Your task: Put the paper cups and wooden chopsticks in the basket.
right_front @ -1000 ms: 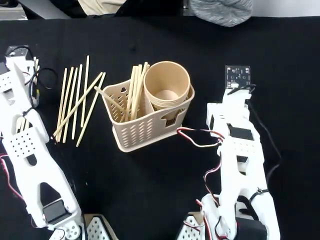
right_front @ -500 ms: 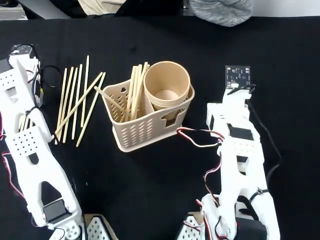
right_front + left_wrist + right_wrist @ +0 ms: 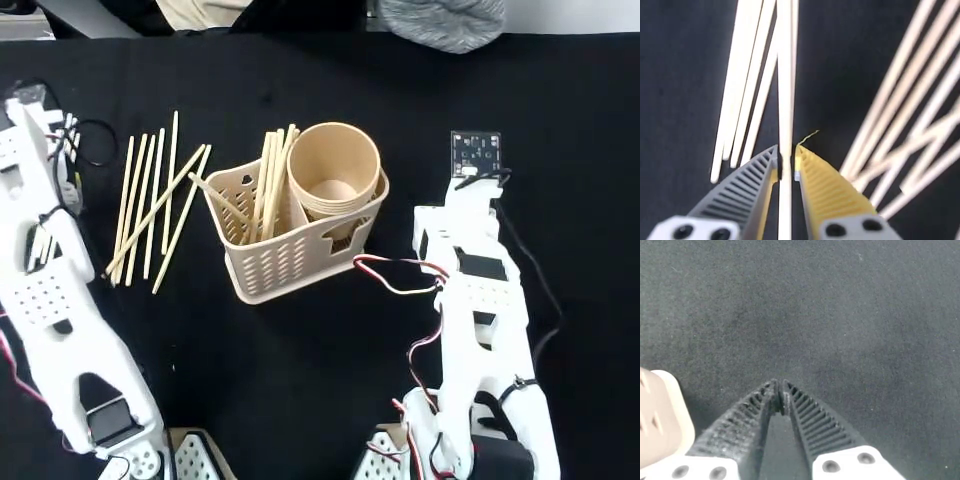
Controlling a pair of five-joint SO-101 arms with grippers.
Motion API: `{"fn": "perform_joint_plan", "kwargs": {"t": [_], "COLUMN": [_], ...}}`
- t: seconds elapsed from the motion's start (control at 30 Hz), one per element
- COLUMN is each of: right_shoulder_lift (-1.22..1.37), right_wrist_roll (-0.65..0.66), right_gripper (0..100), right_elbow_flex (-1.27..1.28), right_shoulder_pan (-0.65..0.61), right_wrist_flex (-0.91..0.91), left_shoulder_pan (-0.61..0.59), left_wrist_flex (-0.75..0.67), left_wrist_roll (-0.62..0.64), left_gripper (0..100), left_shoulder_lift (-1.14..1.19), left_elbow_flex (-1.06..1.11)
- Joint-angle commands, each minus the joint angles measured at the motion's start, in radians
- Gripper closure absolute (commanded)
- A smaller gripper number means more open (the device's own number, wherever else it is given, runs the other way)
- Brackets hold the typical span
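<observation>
High view: at the far left, the left arm (image 3: 45,290) has swung its wrist end a little further toward the table's left and far edge than a second ago. A few pale sticks lie partly under it. The left wrist view shows why that matters. The left gripper (image 3: 786,160) is pinched on a single wooden chopstick (image 3: 785,75), which runs straight out between the grey and yellow jaws. Other sticks lie on the black cloth to either side of it. I judge that this pickup has succeeded and that the carry to the basket comes next.

Just right of the arm, the loose chopsticks (image 3: 150,210) are fanned on the cloth exactly as they were, one lying slantwise over the rest. They remain to be collected.

At the centre, the basket (image 3: 290,265) has not shifted. Its left compartment holds a bundle of standing chopsticks (image 3: 268,180), and its right compartment holds the stacked paper cups (image 3: 333,165), so the cup half of the job looks done.

On the right, the right arm (image 3: 485,300) has kept still. The right gripper (image 3: 778,390) has its jaws closed on nothing, above bare cloth.
</observation>
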Motion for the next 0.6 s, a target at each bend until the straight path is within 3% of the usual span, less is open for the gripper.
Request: {"fn": "perform_joint_plan", "kwargs": {"t": [0.0,0.23,0.57], "right_shoulder_lift": [-0.001,-0.002,-0.004], "right_wrist_roll": [0.008,0.008,0.008], "right_gripper": [98.6,98.6,98.6], "right_elbow_flex": [-0.012,-0.010,-0.010], "right_shoulder_pan": [-0.011,-0.011,-0.011], "right_wrist_flex": [-0.021,-0.021,-0.021], "left_shoulder_pan": [0.015,0.073,0.197], "left_wrist_flex": [0.008,-0.014,-0.305], "left_wrist_roll": [0.028,0.023,0.028], "left_gripper": [97,97,97], "left_shoulder_lift": [-0.313,-0.686,-1.234], "left_elbow_flex": [0.196,0.495,1.009]}}
